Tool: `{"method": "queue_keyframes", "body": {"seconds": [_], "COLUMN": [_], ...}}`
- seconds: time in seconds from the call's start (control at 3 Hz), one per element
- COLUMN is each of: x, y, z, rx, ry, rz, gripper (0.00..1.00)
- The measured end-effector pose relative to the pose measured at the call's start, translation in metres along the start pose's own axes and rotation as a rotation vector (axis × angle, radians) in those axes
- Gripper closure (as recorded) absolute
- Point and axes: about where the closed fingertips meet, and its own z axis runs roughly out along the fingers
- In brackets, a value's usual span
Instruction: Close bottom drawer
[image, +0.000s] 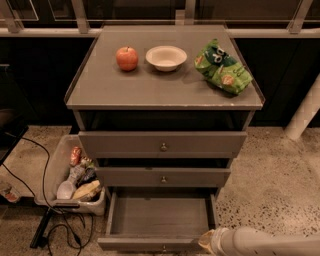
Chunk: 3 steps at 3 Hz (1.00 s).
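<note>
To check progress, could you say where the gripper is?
The gripper sits bottom right in the camera view, at the right front corner of the open bottom drawer.

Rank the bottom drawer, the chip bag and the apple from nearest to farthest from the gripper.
1. bottom drawer, open, beside the gripper at lower right.
2. chip bag, right side of cabinet top.
3. apple, left side.

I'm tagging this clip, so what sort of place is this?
Likely a lab or office test area: a grey cabinet holding an apple, a plastic bin on the speckled floor, and the gripper beside the open bottom drawer.
</note>
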Motion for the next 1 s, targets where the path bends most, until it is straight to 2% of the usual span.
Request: {"method": "queue_keyframes", "body": {"seconds": [1.0], "x": [0.055], "y": [0.01], "z": [0.075], "rx": [-0.063], "ry": [0.056], "rz": [0.068], "gripper": [1.0]}}
